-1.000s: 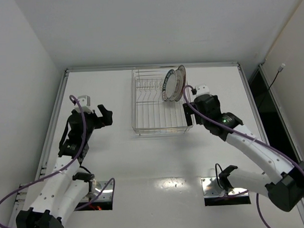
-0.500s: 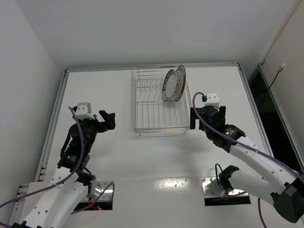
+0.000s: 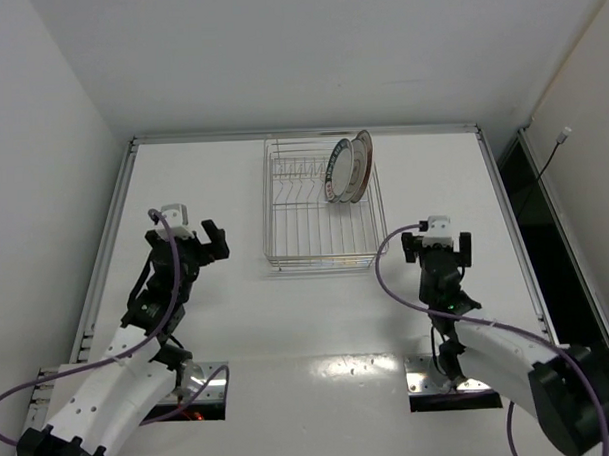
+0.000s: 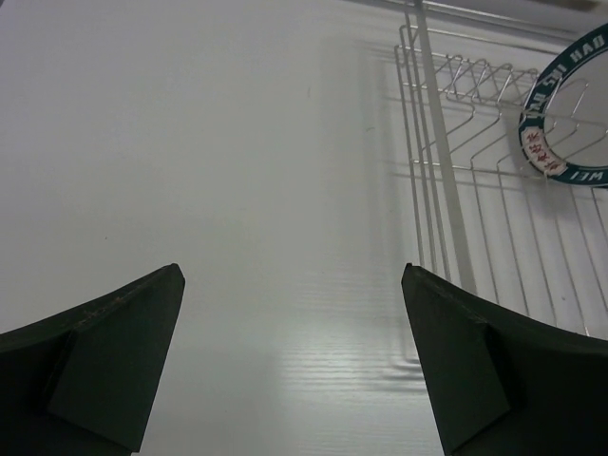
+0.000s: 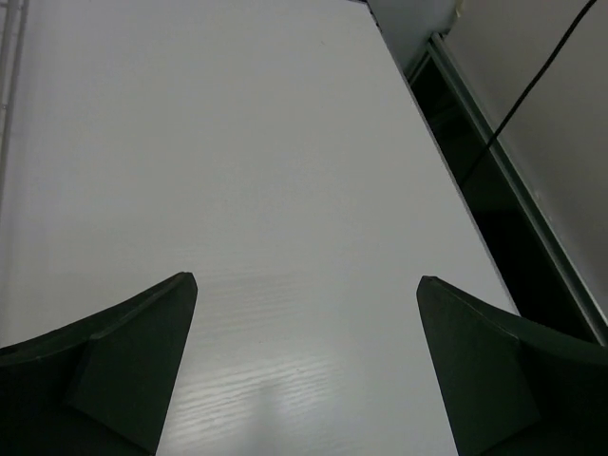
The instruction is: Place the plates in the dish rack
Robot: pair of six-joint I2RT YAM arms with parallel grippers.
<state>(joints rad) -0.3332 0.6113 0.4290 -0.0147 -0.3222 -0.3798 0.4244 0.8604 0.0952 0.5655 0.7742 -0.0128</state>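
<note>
The silver wire dish rack (image 3: pixel 295 233) stands at the back middle of the table. Plates (image 3: pixel 346 168) stand upright on edge in its far right corner; the front one has a dark blue-green patterned rim. That plate also shows in the left wrist view (image 4: pixel 570 114), with the rack (image 4: pixel 446 190) at the right. My left gripper (image 3: pixel 207 241) is open and empty, left of the rack. My right gripper (image 3: pixel 437 245) is open and empty, right of the rack's near corner. Its wrist view shows only bare table between the fingers (image 5: pixel 123 351).
The white table (image 3: pixel 318 318) has raised rails along its left and right edges (image 3: pixel 503 181). A dark gap (image 5: pixel 494 180) runs beyond the right edge. Walls close the back and sides. Two mounting plates (image 3: pixel 430 384) sit at the near edge.
My right gripper has drawn back from the rack's right side toward me and to the right. My left gripper has moved slightly nearer and turned. The plates have not moved.
</note>
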